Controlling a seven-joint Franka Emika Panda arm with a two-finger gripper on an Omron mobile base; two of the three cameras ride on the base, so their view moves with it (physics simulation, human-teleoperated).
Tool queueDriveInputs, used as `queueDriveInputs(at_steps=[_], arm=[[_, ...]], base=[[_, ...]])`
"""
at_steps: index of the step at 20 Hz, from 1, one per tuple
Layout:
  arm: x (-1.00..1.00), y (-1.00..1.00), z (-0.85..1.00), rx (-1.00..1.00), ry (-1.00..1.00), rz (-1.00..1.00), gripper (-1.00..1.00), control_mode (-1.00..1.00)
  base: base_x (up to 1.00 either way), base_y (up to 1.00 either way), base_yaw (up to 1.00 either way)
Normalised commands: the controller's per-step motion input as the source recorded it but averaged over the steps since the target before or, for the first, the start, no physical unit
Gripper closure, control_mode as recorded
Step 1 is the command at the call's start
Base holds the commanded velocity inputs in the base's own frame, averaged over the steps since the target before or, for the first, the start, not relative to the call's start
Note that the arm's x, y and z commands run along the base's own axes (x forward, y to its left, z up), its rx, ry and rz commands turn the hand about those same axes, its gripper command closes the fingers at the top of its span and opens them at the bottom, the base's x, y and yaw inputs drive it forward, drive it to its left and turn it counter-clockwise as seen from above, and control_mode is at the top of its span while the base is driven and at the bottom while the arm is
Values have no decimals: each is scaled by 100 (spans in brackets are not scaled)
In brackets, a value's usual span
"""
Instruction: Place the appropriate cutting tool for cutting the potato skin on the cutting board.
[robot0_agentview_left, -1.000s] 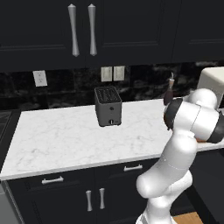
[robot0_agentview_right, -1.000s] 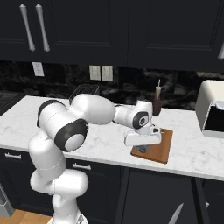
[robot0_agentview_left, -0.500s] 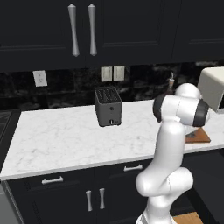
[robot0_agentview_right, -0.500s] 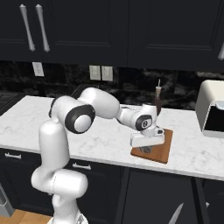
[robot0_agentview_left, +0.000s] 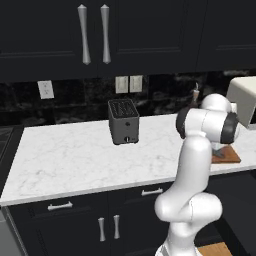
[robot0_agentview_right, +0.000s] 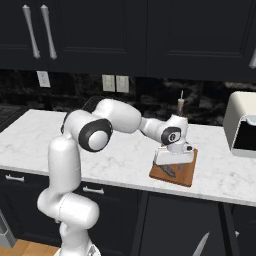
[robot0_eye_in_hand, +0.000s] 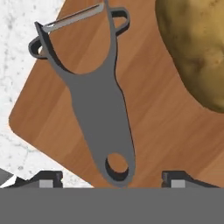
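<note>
Gripper (robot0_eye_in_hand: 111, 178) low over the cutting board (robot0_eye_in_hand: 157, 127), fingers spread wide, holding nothing. Grey peeler (robot0_eye_in_hand: 94, 96) lies flat on the board between them. Potato (robot0_eye_in_hand: 197, 48) beyond, also on board. Toaster (robot0_agentview_left: 123, 121) well apart.

dark toaster (robot0_agentview_left: 123, 121), marble counter (robot0_agentview_left: 70, 160)

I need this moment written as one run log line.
tool: grey Y-shaped peeler flat on reddish-brown wooden cutting board | beside: yellow-tan potato | gripper: open, above peeler handle, not gripping
</note>
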Motion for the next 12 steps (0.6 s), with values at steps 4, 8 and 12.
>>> queueDriveInputs(at_steps=[4, 8, 12], arm=[[-56, 52, 77, 0, 0, 0, -100, -100], [-92, 97, 85, -1, -10, 1, -100, -100], [-89, 100, 62, -8, -16, 0, -100, -100]], base=[[0, 0, 0], [0, 0, 0], [0, 0, 0]])
